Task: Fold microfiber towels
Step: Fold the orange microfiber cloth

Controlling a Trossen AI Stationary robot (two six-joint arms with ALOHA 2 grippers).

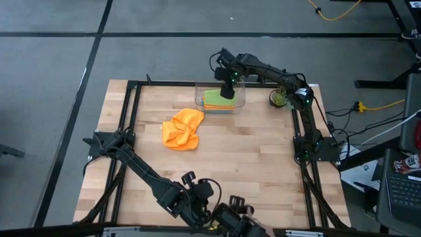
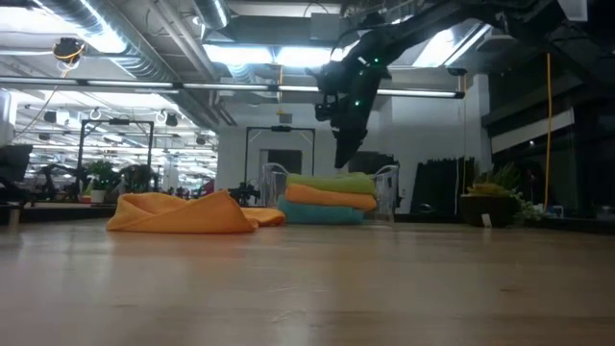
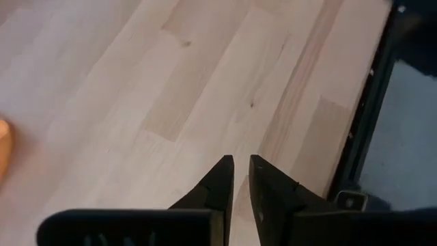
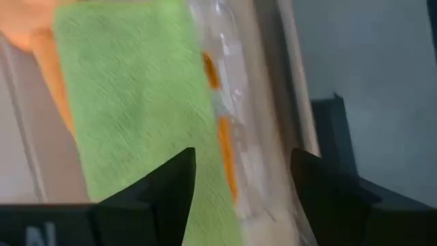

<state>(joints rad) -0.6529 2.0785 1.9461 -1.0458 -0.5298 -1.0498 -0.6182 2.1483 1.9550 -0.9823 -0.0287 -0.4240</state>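
A clear plastic bin [image 1: 220, 99] stands at the table's far middle and holds a stack of folded microfiber towels: lime green [image 2: 327, 183] on top, orange [image 2: 332, 198] under it, teal [image 2: 317, 214] at the bottom. A second orange towel [image 1: 183, 128] lies crumpled on the wood, left of and nearer than the bin. My right gripper [image 4: 242, 178] hangs open just above the green towel [image 4: 130, 89], near the bin's wall, pointing down. My left gripper [image 3: 241, 167] waits at the near edge over bare wood, its fingers nearly together and holding nothing.
A small pot with a green plant [image 1: 279, 99] stands right of the bin at the far right. Black frame rails [image 1: 131, 118] run along the table's edges. Bare wood [image 1: 250, 158] lies between the bin and the near edge.
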